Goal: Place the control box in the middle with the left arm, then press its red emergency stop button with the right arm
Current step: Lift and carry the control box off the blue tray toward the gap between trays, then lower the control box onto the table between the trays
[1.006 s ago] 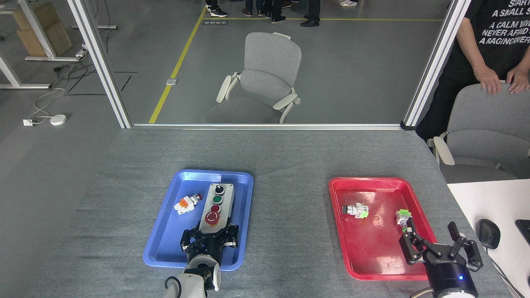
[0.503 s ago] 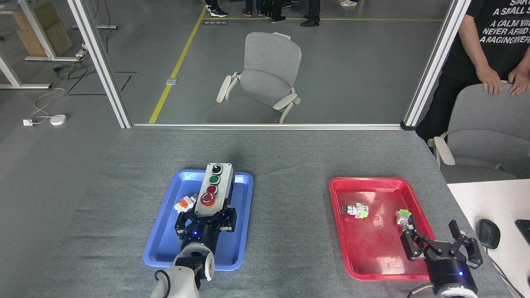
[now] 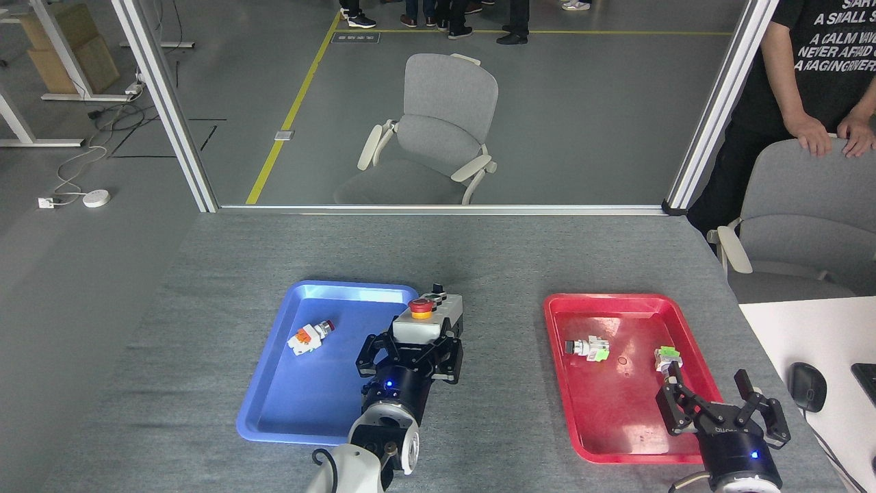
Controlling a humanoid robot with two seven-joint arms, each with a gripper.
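One T-shirt (image 3: 831, 48) slogan: "NEVER AFRAID", partly cropped.

A single head-mounted camera looks forward and steeply down over a grey speckled tabletop (image 3: 479, 260), taking in its full width from a raised, fairly close position. The table's near edge falls below the frame, where the left gripper (image 3: 409, 349) and right gripper (image 3: 718, 404) enter from the bottom. A blue tray (image 3: 274, 411) sits near left and a red tray (image 3: 568, 411) near right, both seen almost from above. Beyond the table's far edge the view reaches across open floor to a grey office chair (image 3: 438, 130); a person (image 3: 807, 82) stands at far right, cropped by the frame. No second view is provided.
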